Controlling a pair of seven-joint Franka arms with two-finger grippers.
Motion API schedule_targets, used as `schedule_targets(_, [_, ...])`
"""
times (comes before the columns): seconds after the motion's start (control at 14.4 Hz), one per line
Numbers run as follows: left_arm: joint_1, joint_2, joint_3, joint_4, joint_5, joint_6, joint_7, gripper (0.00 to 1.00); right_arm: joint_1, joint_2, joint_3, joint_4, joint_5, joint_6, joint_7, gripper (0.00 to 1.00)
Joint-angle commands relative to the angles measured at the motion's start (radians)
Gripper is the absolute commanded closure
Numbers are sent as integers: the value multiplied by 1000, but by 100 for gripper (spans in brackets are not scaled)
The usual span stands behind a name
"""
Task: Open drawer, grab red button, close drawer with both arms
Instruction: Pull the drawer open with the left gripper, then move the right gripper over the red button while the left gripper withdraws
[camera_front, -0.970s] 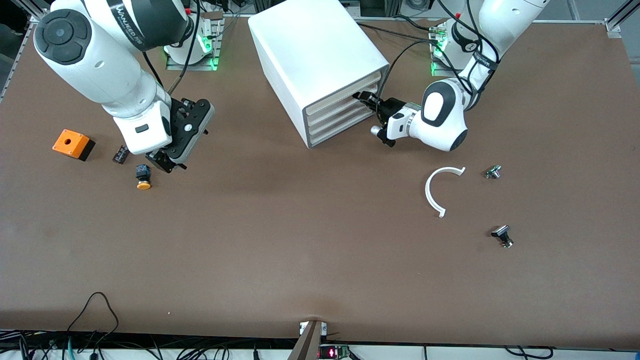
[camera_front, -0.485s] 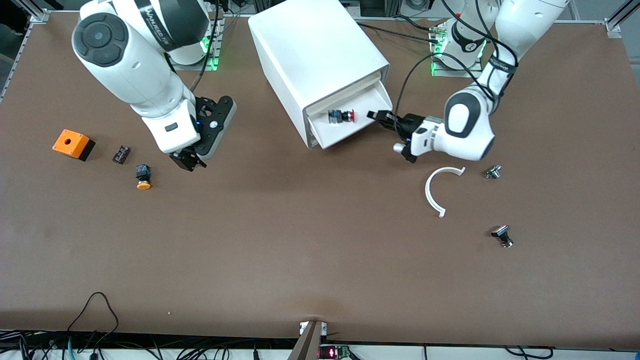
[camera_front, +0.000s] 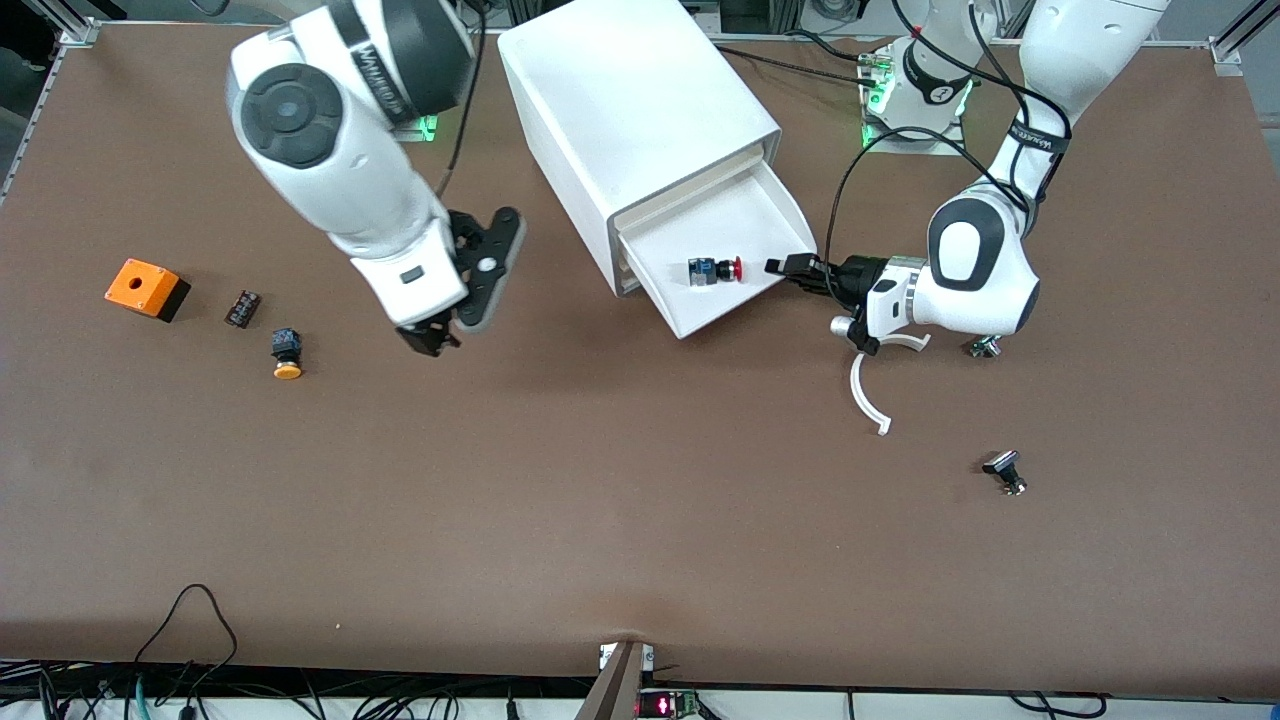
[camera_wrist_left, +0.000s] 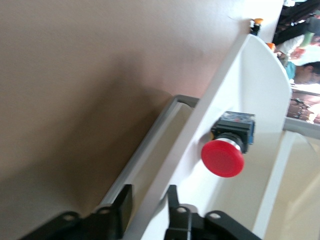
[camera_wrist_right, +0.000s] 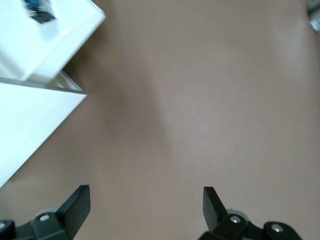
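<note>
The front view looks down from a high camera across the tabletop (camera_front: 600, 500), facing both arm bases, and takes in the whole work area from far off.

The left wrist view looks along the left claw (camera_wrist_left: 147, 210) from close range at the drawer (camera_wrist_left: 260, 100) rim and the button (camera_wrist_left: 223, 157) inside it.

The right wrist view looks straight down past the right claw (camera_wrist_right: 145, 205) at bare tabletop (camera_wrist_right: 200, 100), with a drawer (camera_wrist_right: 60, 35) corner at the frame edge.

All three views share the drawer (camera_front: 730, 250). The front and left wrist views clearly share the button (camera_front: 715, 270).
</note>
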Motion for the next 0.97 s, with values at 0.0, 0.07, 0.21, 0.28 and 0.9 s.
schedule_targets(0.0, [-5,-5,15,28,38,39,-44,0,32,63,36,124,-14,-68,4,0])
schedule_targets(0.07, [2,-6,16,38,42,34,-50,0,34,69,50,132,-14,-65,5,0])
schedule_targets(0.21, [5,-25,39,85,157,28,-118,0,38,92,85,143,-8,-58,2,0])
schedule_targets(0.28, [10,-49,39,102,235,20,-202,0,40,106,117,143,-11,-58,4,0])
schedule_targets(0.9, [42,-271,72,255,894,-113,-393,0,118,219,188,262,-11,-51,4,0])
